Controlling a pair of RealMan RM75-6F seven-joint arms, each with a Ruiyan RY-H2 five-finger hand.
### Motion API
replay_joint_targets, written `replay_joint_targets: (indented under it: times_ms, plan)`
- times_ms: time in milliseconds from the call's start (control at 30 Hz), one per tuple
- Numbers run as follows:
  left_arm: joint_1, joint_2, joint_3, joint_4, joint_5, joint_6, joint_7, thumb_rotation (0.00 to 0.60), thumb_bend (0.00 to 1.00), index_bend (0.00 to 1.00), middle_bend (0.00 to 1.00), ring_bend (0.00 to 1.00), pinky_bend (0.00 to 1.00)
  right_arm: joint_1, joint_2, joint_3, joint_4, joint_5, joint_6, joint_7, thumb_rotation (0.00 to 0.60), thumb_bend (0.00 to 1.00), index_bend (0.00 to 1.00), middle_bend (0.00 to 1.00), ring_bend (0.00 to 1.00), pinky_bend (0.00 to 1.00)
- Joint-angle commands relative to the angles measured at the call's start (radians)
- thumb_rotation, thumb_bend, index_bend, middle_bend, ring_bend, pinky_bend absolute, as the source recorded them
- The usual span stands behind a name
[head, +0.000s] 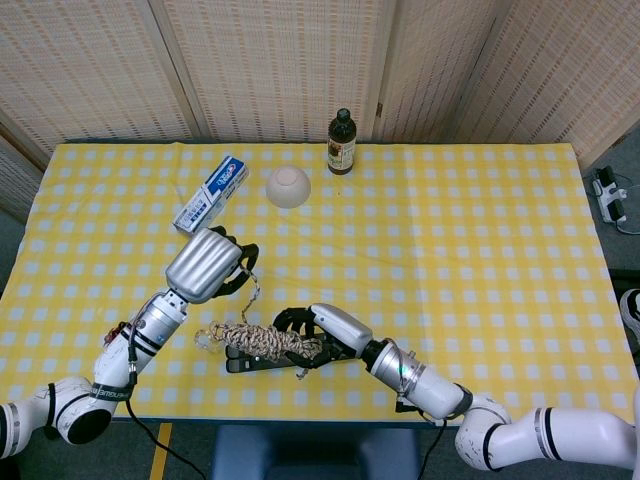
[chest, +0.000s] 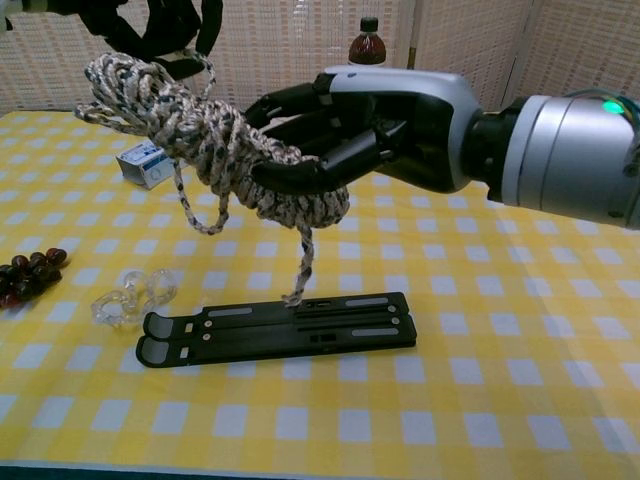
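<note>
The left robot hand is raised off the worktop with its fingers curled in on the free strand of the rope bundle, which runs up to it from the coil; in the chest view only its dark fingertips show at the top edge, pinching that strand. To its right and lower, the right robot hand carries the bundle itself, fingers wrapped under and around the thick wound part, palm turned toward the left robot hand, so the coil hangs in the air between the two. A loose tail droops from beneath the right robot hand and its tip hangs just above the black folding stand, which lies flat on the worktop directly below. Judging from this, the work in hand is tending the coil with two hands, and doing it well means keeping the right robot hand's hold firm around the middle so the turns do not slide off, while the left robot hand keeps light, even tension on its strand rather than jerking it. Below and left of the left robot hand lie the clear plastic piece and the dark grapes, which the dangling tail could snag.
</note>
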Motion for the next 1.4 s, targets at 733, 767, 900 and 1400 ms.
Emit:
replay_joint_targets:
  times_ms: [733, 767, 900, 1400]
  plan:
    - [0.045, -0.025, 0.014, -0.183, 0.028, 0.1, -0.107, 0.6, 0.51, 0.71, 0.83, 0.72, 0.58, 0.063, -0.382, 0.163, 0.137, 0.549, 0.191, -0.155, 0.6, 0.76, 0.94, 0.75, 0.82, 0.69]
    - [0.048, -0.023, 0.018, -0.188, 0.031, 0.098, -0.116, 0.6, 0.51, 0.71, 0.83, 0.72, 0.58, 0.06, -0.41, 0.179, 0.152, 0.555, 0.212, -0.147, 0.6, 0.76, 0.94, 0.75, 0.82, 0.69]
    - [0.064, -0.02, 0.036, -0.198, 0.056, 0.104, -0.141, 0.6, 0.51, 0.71, 0.83, 0.72, 0.58, 0.047, -0.479, 0.221, 0.195, 0.541, 0.267, -0.121, 0.6, 0.76, 0.94, 0.75, 0.82, 0.69]
    - [0.139, 0.004, 0.117, -0.123, 0.121, 0.092, -0.316, 0.6, 0.51, 0.71, 0.83, 0.71, 0.58, -0.052, -0.491, 0.267, 0.254, 0.336, 0.291, 0.034, 0.6, 0.76, 0.94, 0.75, 0.83, 0.69]
